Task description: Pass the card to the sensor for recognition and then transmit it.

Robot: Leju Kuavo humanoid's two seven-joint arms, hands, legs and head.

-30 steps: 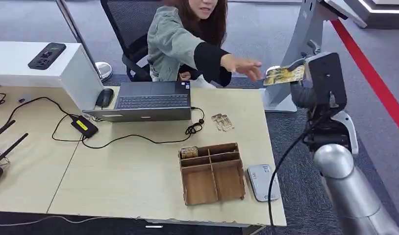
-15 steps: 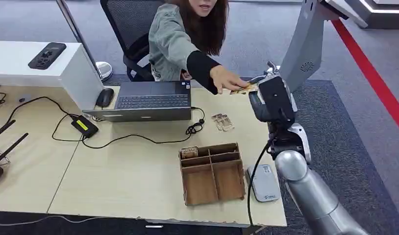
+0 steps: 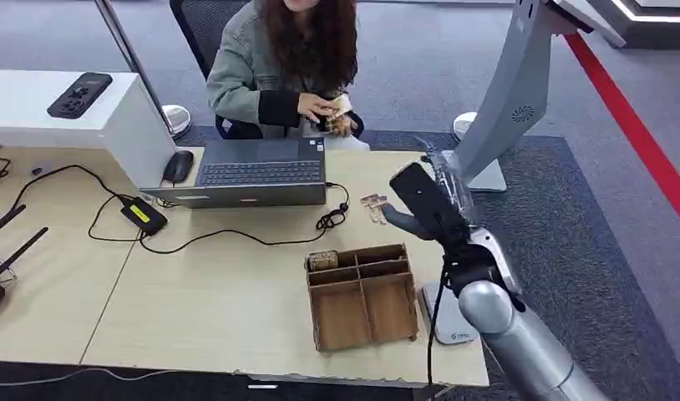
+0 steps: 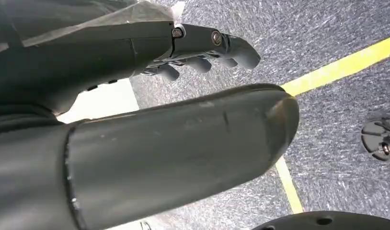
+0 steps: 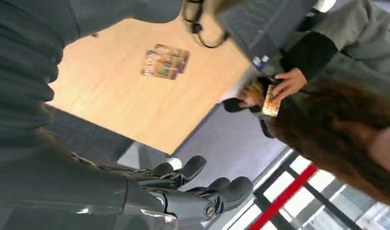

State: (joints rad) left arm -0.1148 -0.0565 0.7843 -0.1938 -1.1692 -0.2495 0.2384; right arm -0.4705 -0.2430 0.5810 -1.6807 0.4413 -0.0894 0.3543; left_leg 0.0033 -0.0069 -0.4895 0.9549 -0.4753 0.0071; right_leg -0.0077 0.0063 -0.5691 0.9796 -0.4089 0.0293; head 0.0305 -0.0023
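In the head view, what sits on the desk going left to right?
Power adapter → mouse → laptop → wooden organizer → grey sensor, with the right hand above the desk's right edge.

An open laptop (image 3: 257,171) sits on the desk (image 3: 195,292) with a black mouse (image 3: 177,167) just beside it. Nearer the front edge stands a wooden compartment box (image 3: 360,295). A power brick (image 3: 143,215) trails a black cable (image 3: 236,236).

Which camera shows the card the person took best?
The right wrist view: the card sits unblocked in the person's hand. The head view shows it smaller, partly covered by their hands. The left wrist view looks at carpet.
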